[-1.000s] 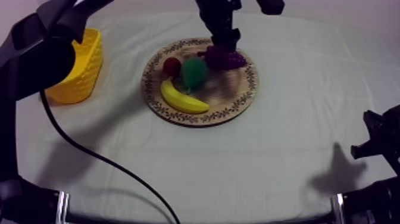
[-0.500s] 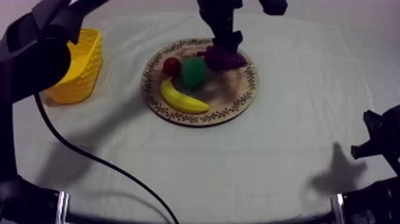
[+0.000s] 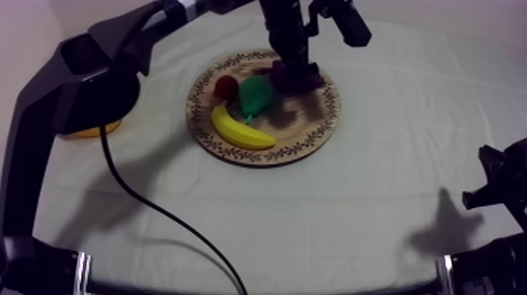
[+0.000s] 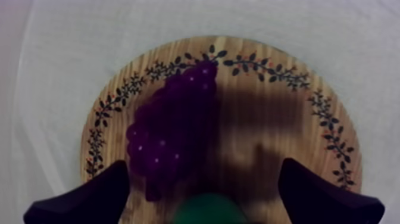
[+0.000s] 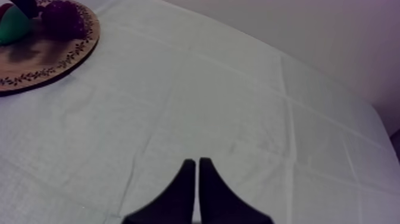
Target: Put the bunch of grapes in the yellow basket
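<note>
Purple bunch of grapes [image 4: 169, 134] lies on the wooden board [image 4: 268, 119], between the wide-apart fingers of my left hand [image 4: 205, 179], which grips nothing.

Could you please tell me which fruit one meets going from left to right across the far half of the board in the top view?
small red fruit → pear → bunch of grapes

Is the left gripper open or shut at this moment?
Open. The left gripper has its two black fingers wide apart over the wooden board; the bunch of grapes lies between them, not clamped.
</note>
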`<state>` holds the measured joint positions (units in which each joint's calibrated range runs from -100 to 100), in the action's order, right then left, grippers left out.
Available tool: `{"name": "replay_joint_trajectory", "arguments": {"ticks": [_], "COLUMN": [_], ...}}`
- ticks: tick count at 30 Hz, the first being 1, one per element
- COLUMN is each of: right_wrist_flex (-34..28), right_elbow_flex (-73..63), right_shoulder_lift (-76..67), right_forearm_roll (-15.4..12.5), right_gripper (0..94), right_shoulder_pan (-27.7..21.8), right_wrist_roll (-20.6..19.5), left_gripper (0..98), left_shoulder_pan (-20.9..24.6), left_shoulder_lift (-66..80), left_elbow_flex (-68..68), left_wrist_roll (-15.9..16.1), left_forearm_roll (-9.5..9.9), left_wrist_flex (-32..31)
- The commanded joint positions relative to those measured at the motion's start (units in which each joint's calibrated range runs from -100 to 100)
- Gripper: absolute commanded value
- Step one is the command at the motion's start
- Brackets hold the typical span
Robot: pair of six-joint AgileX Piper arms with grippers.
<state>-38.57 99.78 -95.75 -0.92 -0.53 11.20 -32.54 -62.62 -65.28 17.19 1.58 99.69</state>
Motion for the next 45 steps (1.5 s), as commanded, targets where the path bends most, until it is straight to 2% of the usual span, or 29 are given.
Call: {"name": "replay_joint_trajectory", "arguments": {"ticks": [1, 9, 20, 23, 32, 38, 45], "right_wrist_flex": [0.02, 0.02, 0.02, 0.02, 0.02, 0.02, 0.02], "right_elbow_flex": [0.0, 0.0, 0.0, 0.0, 0.0, 0.0, 0.0], "right_shoulder_lift": [0.0, 0.0, 0.0, 0.0, 0.0, 0.0, 0.0], "right_forearm_roll": [0.01, 0.01, 0.01, 0.01, 0.01, 0.01, 0.01], "right_gripper": [0.3, 0.3, 0.3, 0.3, 0.3, 0.3, 0.3], "right_shoulder_pan": [-0.01, -0.01, -0.01, -0.01, -0.01, -0.01, -0.01], "right_wrist_roll": [0.01, 0.01, 0.01, 0.01, 0.01, 0.01, 0.01], "left_gripper": [95.5, 94.0, 87.0, 82.1, 56.6, 50.4, 48.9], "left_shoulder_pan": [0.16, 0.61, 0.34, 0.14, -0.26, 0.15, -0.04], "left_shoulder_lift": [-2.54, -9.2, -13.28, -13.93, -14.77, -14.12, -10.08], "left_elbow_flex": [-2.41, -10.31, -12.0, -12.04, -12.03, -11.62, -7.99], "left_wrist_roll": [0.03, 0.14, -0.06, -0.58, -2.25, -2.67, -3.01], "left_forearm_roll": [0.15, 1.47, 2.69, 3.23, 4.03, 3.34, 3.26], "left_wrist_flex": [0.07, -0.05, -2.37, -2.58, -3.79, -4.9, -6.89]}}
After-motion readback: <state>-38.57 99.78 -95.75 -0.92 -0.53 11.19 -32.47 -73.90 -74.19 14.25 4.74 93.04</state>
